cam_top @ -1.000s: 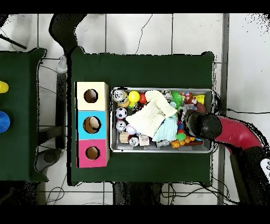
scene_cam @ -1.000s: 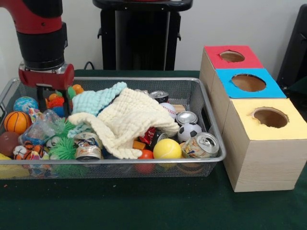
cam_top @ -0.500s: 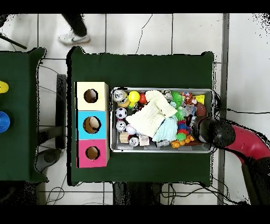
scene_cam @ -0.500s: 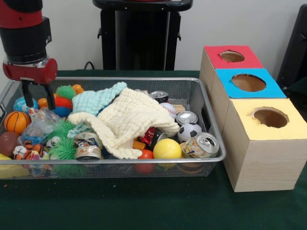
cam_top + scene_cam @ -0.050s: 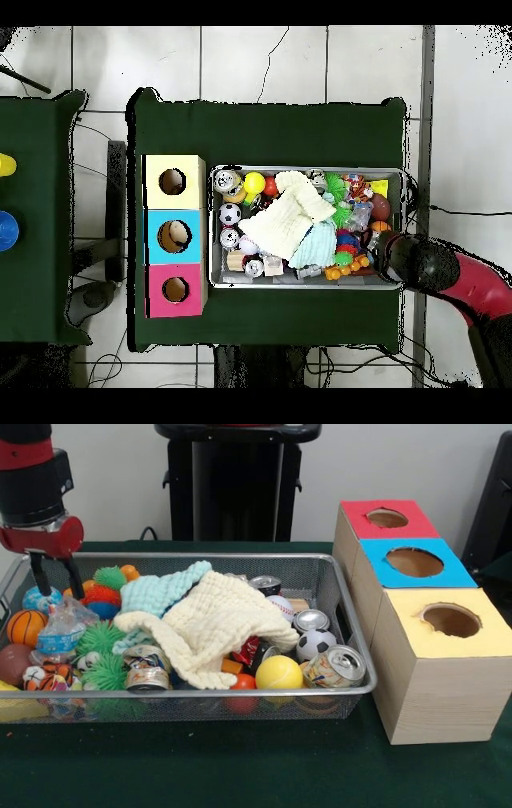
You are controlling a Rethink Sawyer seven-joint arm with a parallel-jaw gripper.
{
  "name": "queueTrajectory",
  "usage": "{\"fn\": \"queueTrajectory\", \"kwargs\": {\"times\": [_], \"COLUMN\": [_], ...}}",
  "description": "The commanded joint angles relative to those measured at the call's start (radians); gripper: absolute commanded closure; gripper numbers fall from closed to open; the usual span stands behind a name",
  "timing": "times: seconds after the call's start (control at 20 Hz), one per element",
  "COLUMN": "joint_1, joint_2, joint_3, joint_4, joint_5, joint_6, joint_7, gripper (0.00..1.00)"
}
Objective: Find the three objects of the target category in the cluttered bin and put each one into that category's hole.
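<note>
Gripper point(image 5: 54, 574) is up at the upper left of the front frame, over the left end of the wire bin point(image 5: 352, 624), fingers apart and holding nothing. A second ago it sat at about the same height; it has since drifted left with no object, so that reads as a failed or abandoned pick and no progress on this attempt. In the overhead view the arm has pulled back toward the bin's right edge. Target category isn't stated, so I can't tell which items count. Candidates in the bin: cans (silver can point(image 5: 338, 666) lower right), balls (yellow ball point(image 5: 278, 673), soccer ball point(image 5: 316, 643), basketball point(image 5: 26, 627) at left), spiky green toys point(image 5: 101, 638). The cream cloth point(image 5: 212, 624) and teal cloth point(image 5: 160, 590) cover the bin's middle and likely hide more. Three boxes sit right of the bin: red box point(image 5: 384, 518), blue box point(image 5: 412, 562), yellow box point(image 5: 448, 620). Overhead shows something already inside the blue hole. Next likely move: re-target and descend.
</note>
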Motion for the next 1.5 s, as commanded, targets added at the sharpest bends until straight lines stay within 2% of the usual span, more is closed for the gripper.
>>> {"fn": "queueTrajectory", "kwargs": {"times": [0.05,0.55,0.7,1.15,1.5], "joint_1": [-0.006,0.007,-0.019,-0.080,-0.063], "joint_2": [0.096,0.176,0.209,0.224,0.160], "joint_3": [0.088,0.093,0.107,0.152,0.193], "joint_4": [0.030,-0.019,-0.032,-0.059,-0.103], "joint_5": [-0.082,-0.134,-0.134,-0.120,-0.046], "joint_6": [0.012,-0.025,-0.019,0.069,0.230], "joint_7": [-0.190,-0.162,-0.178,-0.236,-0.229], "gripper": [0.00,0.00,0.00,0.00,0.00]}}
